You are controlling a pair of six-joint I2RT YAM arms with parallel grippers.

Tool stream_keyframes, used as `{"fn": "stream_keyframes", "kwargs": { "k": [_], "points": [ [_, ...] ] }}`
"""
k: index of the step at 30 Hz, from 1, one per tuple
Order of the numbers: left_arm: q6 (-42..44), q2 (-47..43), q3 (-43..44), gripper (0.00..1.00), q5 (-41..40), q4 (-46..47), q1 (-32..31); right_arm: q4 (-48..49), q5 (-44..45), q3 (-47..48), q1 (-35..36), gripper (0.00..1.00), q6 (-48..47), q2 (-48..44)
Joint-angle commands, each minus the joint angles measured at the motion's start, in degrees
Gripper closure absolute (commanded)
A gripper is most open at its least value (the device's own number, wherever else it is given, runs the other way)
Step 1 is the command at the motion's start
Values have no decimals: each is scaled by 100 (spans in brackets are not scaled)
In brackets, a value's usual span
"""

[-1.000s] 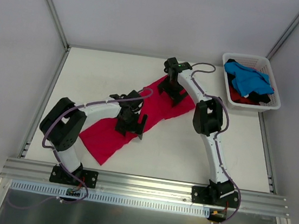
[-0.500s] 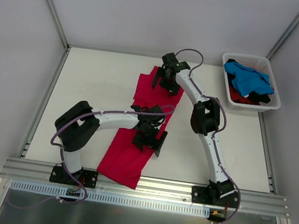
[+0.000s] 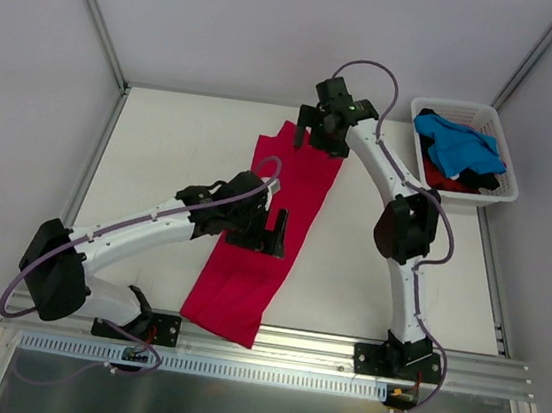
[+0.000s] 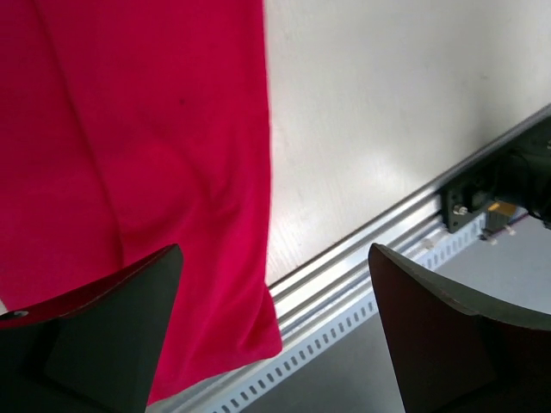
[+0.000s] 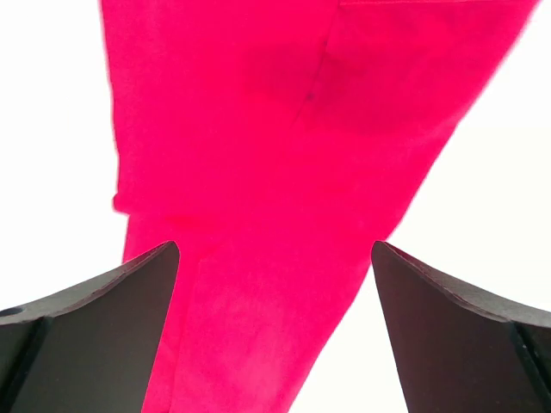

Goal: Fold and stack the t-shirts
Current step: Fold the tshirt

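Near edge: crimson t-shirt (image 3: 249, 264) lies flat on the worktop (image 3: 163, 142) as a long narrow strip running near to far. Its near hem laps onto the aluminium rail (image 3: 339, 347). Left tool (image 3: 275, 235) is over the strip's middle, jaws wide apart, nothing between them. Right tool (image 3: 305, 135) is over the strip's far end, jaws also spread, empty. Far right: white basket (image 3: 489, 114) holding a blue t-shirt (image 3: 455, 143) on top of a dark t-shirt (image 3: 481, 178) and a red t-shirt (image 3: 438, 181).
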Motion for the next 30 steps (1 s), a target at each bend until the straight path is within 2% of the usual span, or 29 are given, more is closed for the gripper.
{"fn": "stream_keyframes", "kwargs": {
  "k": [1,9,14,21,26,30],
  "points": [
    [-290,130,-671,9,-400,-353,17,-138,349,-401,231,1,-77,-408],
    [-491,271,-1322,11,-637,-344,9,-7,623,-727,398,0,160,49],
    [-377,604,-1393,12,-471,-292,-26,55,316,-569,398,1,248,479],
    [-1070,1246,-1411,13,-102,60,-150,64,34,-341,372,1,494,1024],
    [-1195,1448,-1033,15,-5,113,-185,64,-544,580,337,1,635,1672],
    [-1151,1940,-498,15,101,201,-220,213,-932,1163,276,1,565,2018]
  ]
}}
